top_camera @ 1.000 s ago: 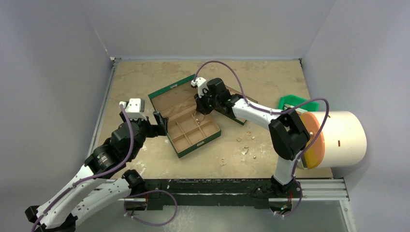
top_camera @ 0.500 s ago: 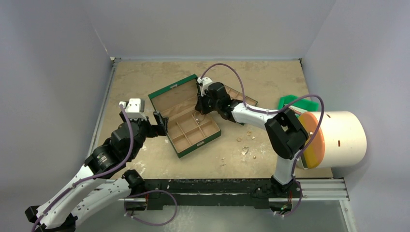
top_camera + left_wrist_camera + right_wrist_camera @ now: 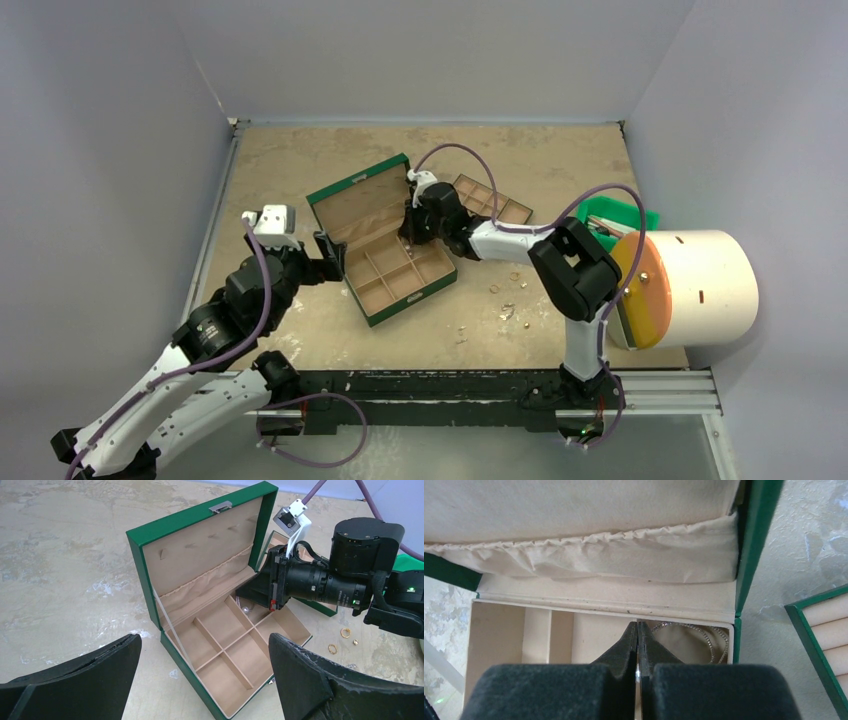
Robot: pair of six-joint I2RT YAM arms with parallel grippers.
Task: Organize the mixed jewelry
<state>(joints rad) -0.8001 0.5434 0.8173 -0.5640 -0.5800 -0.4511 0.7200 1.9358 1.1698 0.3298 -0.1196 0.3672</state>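
The right gripper [image 3: 638, 629] is being held with its fingers pressed together, tips down over the back corner compartment of the open green box [image 3: 754, 545], where a thin silver chain [image 3: 711, 645] is being kept. The left gripper [image 3: 200, 680] is being held wide open just beside the box. Small rings [image 3: 345, 632] are being left loose on the table [image 3: 75, 555] near the box.
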